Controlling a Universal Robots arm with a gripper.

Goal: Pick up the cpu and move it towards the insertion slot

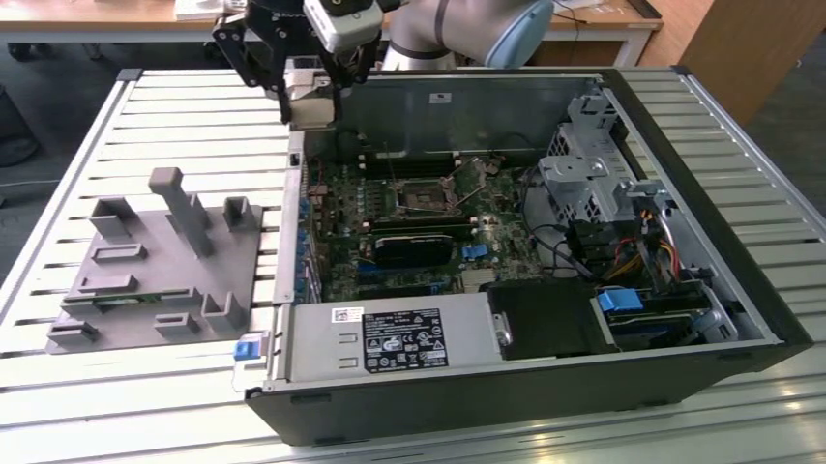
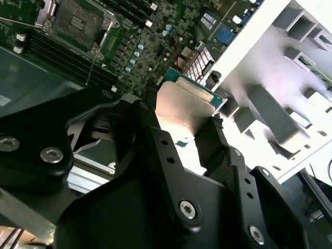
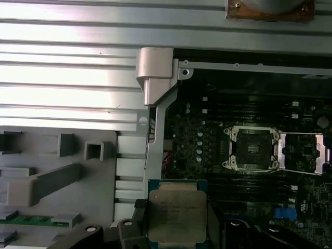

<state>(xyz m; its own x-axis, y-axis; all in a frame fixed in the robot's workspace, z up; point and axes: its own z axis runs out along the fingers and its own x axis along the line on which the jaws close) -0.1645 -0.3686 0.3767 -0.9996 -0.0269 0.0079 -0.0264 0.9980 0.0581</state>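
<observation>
The robot arm's black gripper (image 2: 181,127) holds the cpu (image 2: 188,106) clamped between its two fingers (image 2: 155,150), the chip's silvery metal top and green rim showing in both wrist views. In the exterior view the gripper (image 1: 308,97) hangs raised in the air above the far corner of the open computer case (image 1: 722,319), on the exterior view's left side of that case. The insertion slot (image 3: 254,149), a square socket with a shiny frame and dark centre, sits on the motherboard (image 1: 427,213) inside the case, well apart from the held chip. In the first wrist view the cpu (image 3: 177,212) lies over the case's edge, between the socket and the grey plastic fixture (image 1: 155,266) resting on the slatted metal tabletop (image 1: 168,116).
</observation>
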